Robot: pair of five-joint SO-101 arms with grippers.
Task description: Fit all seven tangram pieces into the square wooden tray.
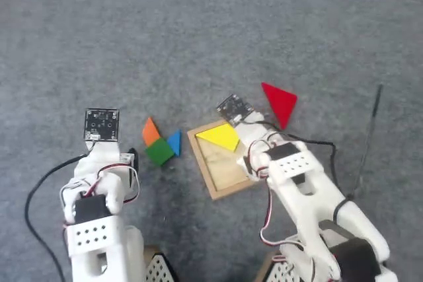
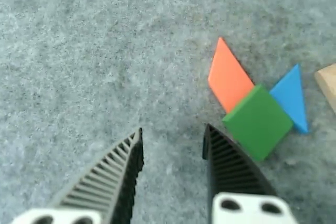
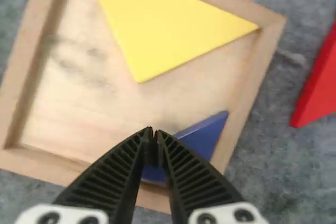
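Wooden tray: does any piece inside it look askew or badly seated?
Not that I can see. The dark blue piece seems to lie inside the wooden tray's rim beneath the right gripper. The yellow triangle lies flat.

light: bright, even | source: probably overhead | shadows: soft, short, under green piece (image 2: 258, 121)

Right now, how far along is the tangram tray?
Done: yellow triangle lies flat in the tray. In hand: the right gripper, shut, sits over a dark blue piece at the tray's rim; whether it is seated I cannot tell. Remaining: red triangle, orange parallelogram, green square and light blue triangle on the carpet; left gripper open near the last three.
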